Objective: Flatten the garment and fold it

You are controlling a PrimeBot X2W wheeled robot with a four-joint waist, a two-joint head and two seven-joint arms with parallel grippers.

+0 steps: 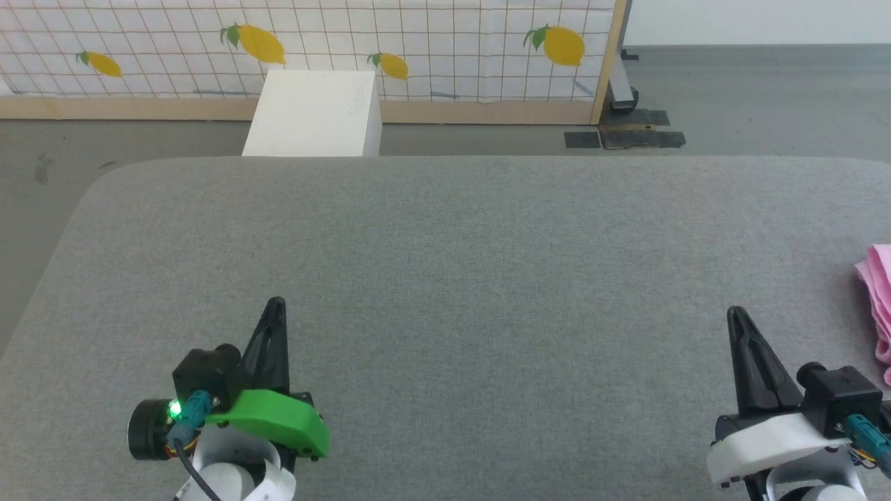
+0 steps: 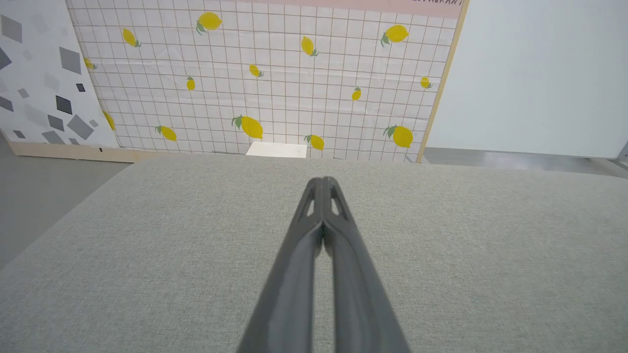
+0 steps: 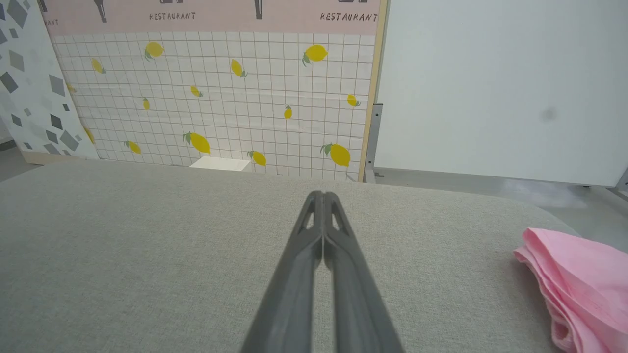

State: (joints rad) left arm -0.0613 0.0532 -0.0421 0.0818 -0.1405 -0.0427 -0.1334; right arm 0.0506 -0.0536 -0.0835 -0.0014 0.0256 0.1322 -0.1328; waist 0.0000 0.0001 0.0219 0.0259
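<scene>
Nearest, we find the left gripper (image 2: 324,181) and the right gripper (image 3: 324,194) both clenched on nothing, tips pressed together over the grey table (image 1: 445,264). The garment (image 3: 574,274) lies bunched at the table's right edge, apart from the right gripper: a pink sliver in the head view, stacked folds in the right wrist view. Beyond the far edge stand a white box (image 1: 317,115) and a lemon-print panel (image 1: 445,42), lettered RESTAURANT in the right wrist view.

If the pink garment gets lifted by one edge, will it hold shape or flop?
Probably flops: the garment lies in thin, soft layers. Likely light, since the cloth looks thin. Pushed, it would likely bunch on the grey table.
</scene>
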